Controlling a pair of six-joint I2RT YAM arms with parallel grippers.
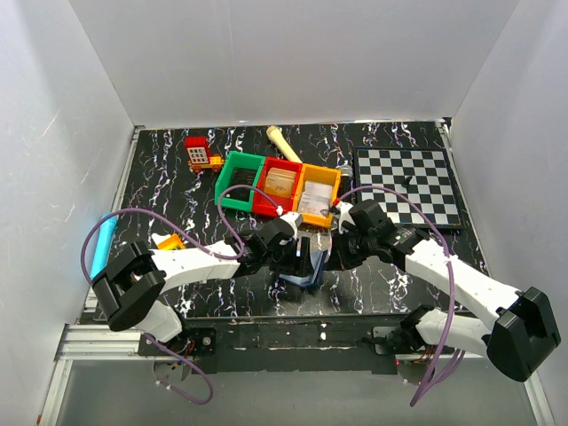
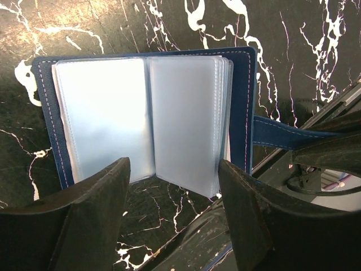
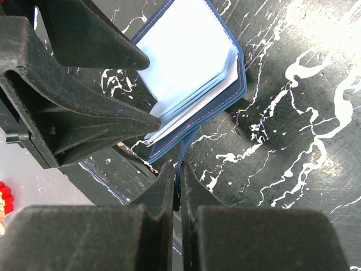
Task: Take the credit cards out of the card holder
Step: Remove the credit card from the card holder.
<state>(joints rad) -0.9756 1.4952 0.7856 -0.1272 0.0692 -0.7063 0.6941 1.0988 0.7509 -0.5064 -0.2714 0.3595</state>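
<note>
Jaws of the right gripper (image 3: 177,175) are clamped on the navy tab (image 3: 185,148) of the card holder (image 3: 192,62), which is open at its 12 o'clock. The left gripper (image 2: 174,166) has its jaws partly open with nothing gripped between them. Its rough black fingers (image 2: 101,203) flank the holder's near edge, and whether they touch it cannot be told.

The holder is tilted up off the table (image 2: 310,45). It is a soft blue rectangle with pale stitching along its rim. A stack of frosted, glossy plastic sleeves (image 2: 186,118) fans up from the spine. The table is black with white marble-like veins.

From above, the holder sits between both wrists. Green, red and orange trays (image 1: 280,185) stand at its 12 o'clock, and a chessboard (image 1: 408,182) at 2 o'clock.
</note>
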